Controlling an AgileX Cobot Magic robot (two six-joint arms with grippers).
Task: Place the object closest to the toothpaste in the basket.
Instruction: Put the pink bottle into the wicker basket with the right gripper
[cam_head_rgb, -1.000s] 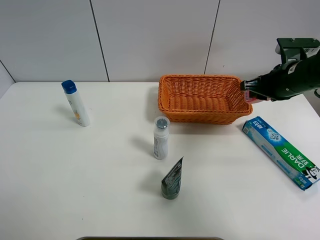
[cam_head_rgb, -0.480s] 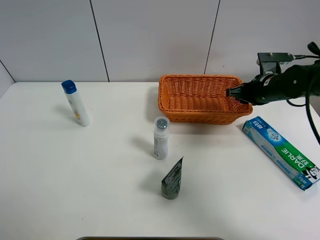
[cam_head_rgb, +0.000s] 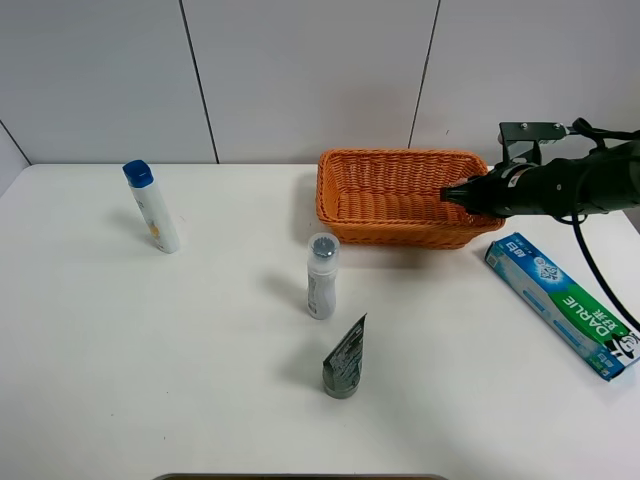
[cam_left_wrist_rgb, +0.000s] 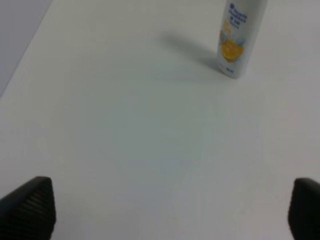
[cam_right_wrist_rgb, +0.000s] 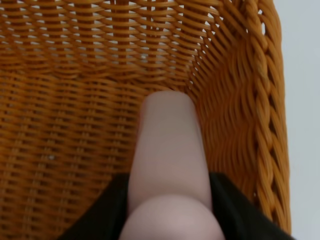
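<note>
My right gripper (cam_head_rgb: 452, 194) is shut on a pale pink, round-ended object (cam_right_wrist_rgb: 167, 145) and holds it over the right end of the orange wicker basket (cam_head_rgb: 395, 153). In the right wrist view the object points down at the basket's inner wall (cam_right_wrist_rgb: 75, 125), with black fingers (cam_right_wrist_rgb: 102, 210) on either side. The arm hides the object in the exterior view. The green and white toothpaste box (cam_head_rgb: 560, 303) lies flat to the right of the basket. My left gripper (cam_left_wrist_rgb: 170, 210) is open and empty above the bare table, and is out of the exterior view.
A white bottle with a blue cap (cam_head_rgb: 152, 207) stands at the far left and also shows in the left wrist view (cam_left_wrist_rgb: 239, 37). A grey-capped bottle (cam_head_rgb: 321, 275) and a dark upright tube (cam_head_rgb: 344, 360) stand in front of the basket.
My right gripper has moved left with the pink object, from beside the basket's right rim to over the basket's right end. Nothing else has moved.
</note>
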